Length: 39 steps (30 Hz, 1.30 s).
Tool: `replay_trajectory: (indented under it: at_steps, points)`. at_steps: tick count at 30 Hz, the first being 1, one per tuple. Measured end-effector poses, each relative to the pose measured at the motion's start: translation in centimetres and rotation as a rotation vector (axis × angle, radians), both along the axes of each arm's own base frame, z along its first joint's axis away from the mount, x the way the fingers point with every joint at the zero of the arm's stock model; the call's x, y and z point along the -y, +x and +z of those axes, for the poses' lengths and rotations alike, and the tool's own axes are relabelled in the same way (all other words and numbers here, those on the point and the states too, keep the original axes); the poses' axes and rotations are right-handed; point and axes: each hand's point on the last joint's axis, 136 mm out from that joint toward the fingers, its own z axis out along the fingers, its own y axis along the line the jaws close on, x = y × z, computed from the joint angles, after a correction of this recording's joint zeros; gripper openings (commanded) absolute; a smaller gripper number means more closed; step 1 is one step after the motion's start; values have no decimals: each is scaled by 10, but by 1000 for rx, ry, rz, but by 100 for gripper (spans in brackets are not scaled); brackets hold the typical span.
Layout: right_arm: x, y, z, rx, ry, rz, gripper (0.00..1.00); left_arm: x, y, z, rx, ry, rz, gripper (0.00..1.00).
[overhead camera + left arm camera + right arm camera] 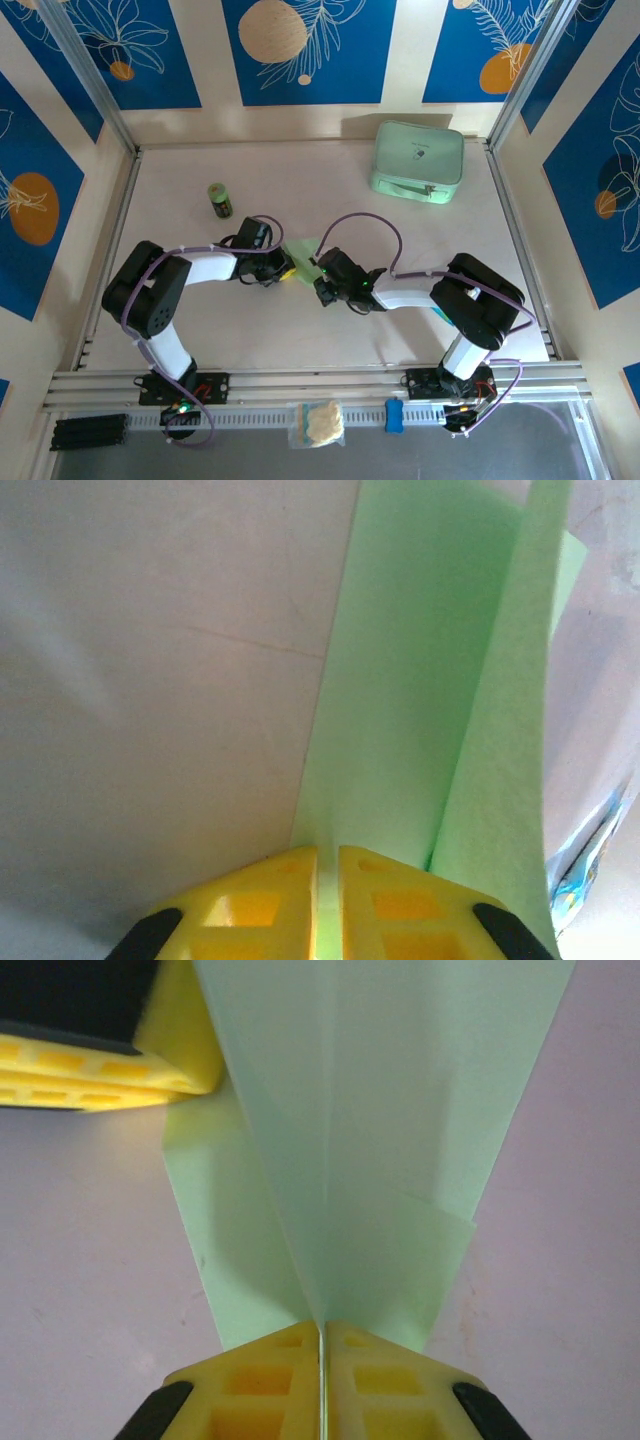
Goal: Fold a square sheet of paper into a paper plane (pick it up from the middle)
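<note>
The square sheet of paper (303, 250) is pale green and lies folded at the table's middle, between the two arms. It forms a pointed wedge with a centre crease and side flaps, like a paper plane (380, 1110). My left gripper (290, 268) is slightly open at one edge of it, with a narrow gap between the yellow fingers (328, 865) and the paper rising away from them (400, 680). My right gripper (322, 272) is shut on the centre crease at the narrow end (322, 1332). The left gripper's yellow fingers (150, 1060) sit at the upper left of the right wrist view, touching the paper.
A thick mint-green case (417, 160) stands at the back right. A small green bottle (220, 200) stands at the back left. On the front rail lie a bag with something pale in it (318, 422) and a blue block (394, 415). Metal frame rails border the table.
</note>
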Motion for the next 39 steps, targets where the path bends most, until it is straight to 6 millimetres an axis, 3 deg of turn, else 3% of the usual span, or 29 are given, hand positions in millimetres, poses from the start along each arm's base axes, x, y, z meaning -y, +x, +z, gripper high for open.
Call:
replay_trajectory:
  at_steps: [7, 15, 19, 25, 32, 39]
  points:
    - [-1, 1, -1, -35, 73, -1, 9, 2, 1, 5, 13, -11, -4, 18]
    - [2, 0, -3, -56, 87, 0, 9, -13, 0, 30, 77, 49, 25, 24]
    - [2, 1, -3, -67, 96, 2, 9, -9, 2, 37, 99, 30, 13, 23]
    - [2, 2, -2, -89, 126, 2, 9, 8, -4, 28, 81, 0, -31, 19]
    - [0, 1, -5, -118, 164, 1, 9, 12, -4, 24, 80, -9, -33, 17]
    - [1, 0, -5, -128, 162, 1, 14, 12, -6, 7, 43, 8, -29, 16]
